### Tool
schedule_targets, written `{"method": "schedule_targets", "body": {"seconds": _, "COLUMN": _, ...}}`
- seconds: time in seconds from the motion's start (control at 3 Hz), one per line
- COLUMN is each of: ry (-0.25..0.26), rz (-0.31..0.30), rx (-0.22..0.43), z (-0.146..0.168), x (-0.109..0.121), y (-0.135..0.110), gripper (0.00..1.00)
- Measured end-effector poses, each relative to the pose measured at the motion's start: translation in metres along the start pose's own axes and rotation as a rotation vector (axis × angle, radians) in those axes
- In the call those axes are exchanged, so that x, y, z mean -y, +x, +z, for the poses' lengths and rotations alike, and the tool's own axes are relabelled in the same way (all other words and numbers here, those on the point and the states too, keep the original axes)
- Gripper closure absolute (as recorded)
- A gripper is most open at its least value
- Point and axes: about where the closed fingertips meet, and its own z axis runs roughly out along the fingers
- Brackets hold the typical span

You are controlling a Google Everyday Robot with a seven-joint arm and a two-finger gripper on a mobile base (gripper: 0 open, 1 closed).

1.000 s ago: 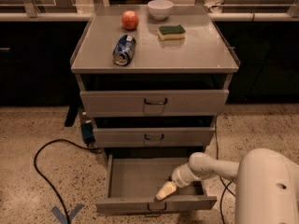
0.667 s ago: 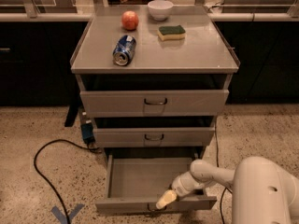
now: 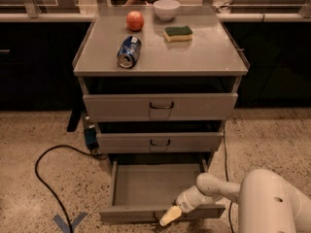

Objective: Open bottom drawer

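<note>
Bottom drawer (image 3: 146, 187) stands pulled well out at the foot of the cabinet (image 3: 160, 72), grey tray showing; gripper (image 3: 170, 216) sits low against the drawer's front panel, by the centre handle, perhaps touching it; whether it is clamped or loose I cannot tell; white arm (image 3: 218, 188) reaches in from the lower right; middle drawer (image 3: 194, 142) and top drawer (image 3: 204, 106) sit above; can (image 3: 129, 52), apple (image 3: 135, 20), bowl (image 3: 166, 8) and sponge (image 3: 178, 33) rest on top.

One raised camera looks down at the nearby cabinet (image 3: 194, 57), tool (image 3: 170, 216) lower centre.
</note>
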Motion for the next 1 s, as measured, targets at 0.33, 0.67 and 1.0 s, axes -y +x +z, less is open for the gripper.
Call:
{"method": "schedule_targets", "body": {"seconds": 0.33, "ry": -0.028, "rz": 0.023, "rx": -0.001, "z": 0.004, "x": -0.0093, "y": 0.0037, "gripper": 0.0}}
{"method": "schedule_targets", "body": {"seconds": 0.67, "ry": -0.028, "rz": 0.023, "rx": -0.001, "z": 0.0024, "x": -0.0058, "y": -0.0026, "gripper": 0.0}}
{"method": "schedule_targets", "body": {"seconds": 1.0, "ry": -0.029, "rz": 0.023, "rx": -0.001, "z": 0.0025, "x": -0.0059, "y": -0.0025, "gripper": 0.0}}
